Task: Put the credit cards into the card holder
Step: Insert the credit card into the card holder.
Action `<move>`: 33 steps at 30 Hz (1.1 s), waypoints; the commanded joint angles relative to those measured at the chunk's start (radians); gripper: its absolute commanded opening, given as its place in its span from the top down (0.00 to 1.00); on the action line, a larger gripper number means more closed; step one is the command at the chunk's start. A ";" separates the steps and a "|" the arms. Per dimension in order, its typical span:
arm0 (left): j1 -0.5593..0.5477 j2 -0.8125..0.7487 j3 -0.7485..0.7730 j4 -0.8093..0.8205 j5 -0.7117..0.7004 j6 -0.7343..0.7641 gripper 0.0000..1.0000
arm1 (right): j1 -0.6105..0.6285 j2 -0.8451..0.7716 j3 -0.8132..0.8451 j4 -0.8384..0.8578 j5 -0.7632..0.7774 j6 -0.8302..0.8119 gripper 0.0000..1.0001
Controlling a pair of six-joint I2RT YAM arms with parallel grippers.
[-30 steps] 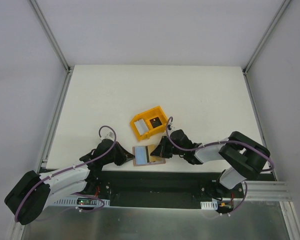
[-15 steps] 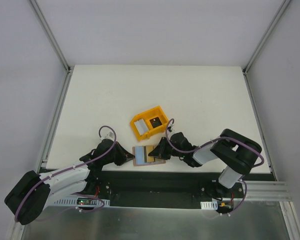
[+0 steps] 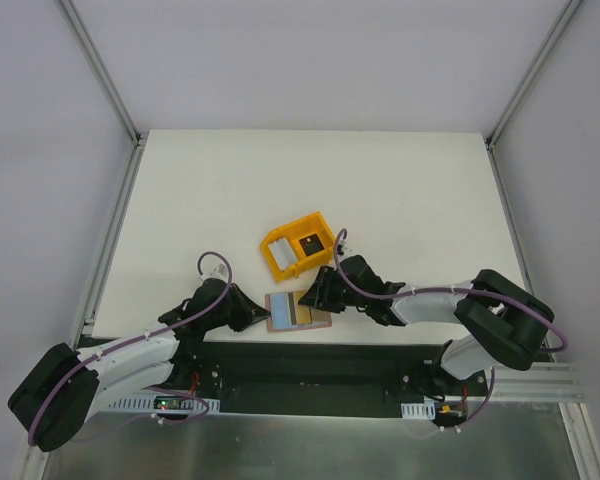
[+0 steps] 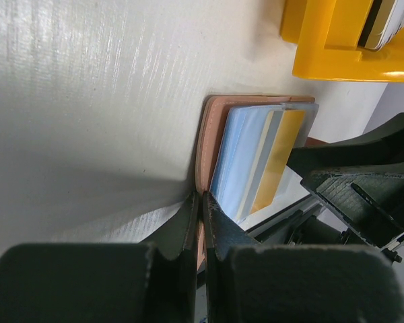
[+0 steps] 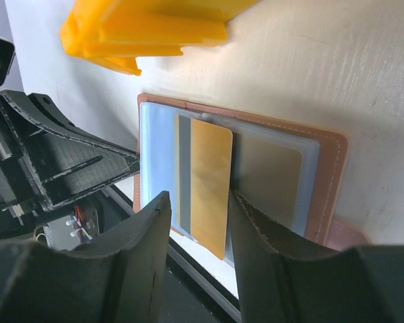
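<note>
The brown card holder [image 3: 320, 322] lies open at the table's front edge, with pale blue sleeves [image 4: 246, 158] inside. A gold credit card [image 5: 211, 182] lies across its middle, one end just inside the holder's near edge; it also shows as the gold card [image 3: 302, 312] from above. My left gripper [image 4: 202, 202] is shut on the holder's left edge [image 4: 212, 134]. My right gripper [image 5: 198, 202] stands open just above the gold card, one finger on each side, gripping nothing. More credit cards [image 3: 280, 250] sit in the yellow bin [image 3: 315, 225].
The yellow bin [image 5: 141, 27] stands right behind the holder, close to both grippers. The table's front edge and the black base rail [image 3: 310, 365] run just below the holder. White table [image 3: 310, 180] stretches beyond the bin.
My right gripper has opened and let go of the gold card, which now rests in the holder. The right arm's elbow has swung outward. The left gripper has stayed put.
</note>
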 commanded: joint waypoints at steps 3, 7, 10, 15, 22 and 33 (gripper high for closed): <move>0.005 -0.011 -0.080 -0.024 -0.016 0.012 1.00 | 0.008 0.031 0.033 -0.193 0.040 -0.070 0.57; 0.005 -0.014 -0.083 -0.025 -0.001 0.003 1.00 | 0.008 0.044 0.053 -0.210 0.037 -0.081 0.58; 0.005 -0.006 -0.079 -0.033 0.008 0.004 1.00 | 0.008 0.048 0.061 -0.219 0.032 -0.090 0.58; 0.005 0.018 -0.076 -0.048 0.027 0.001 1.00 | 0.009 0.061 0.084 -0.216 0.017 -0.102 0.58; 0.005 0.014 -0.090 -0.051 0.014 -0.008 1.00 | 0.009 0.065 0.099 -0.233 0.026 -0.105 0.58; 0.005 0.020 -0.080 -0.059 0.008 -0.008 1.00 | 0.009 0.050 0.114 -0.248 0.048 -0.097 0.58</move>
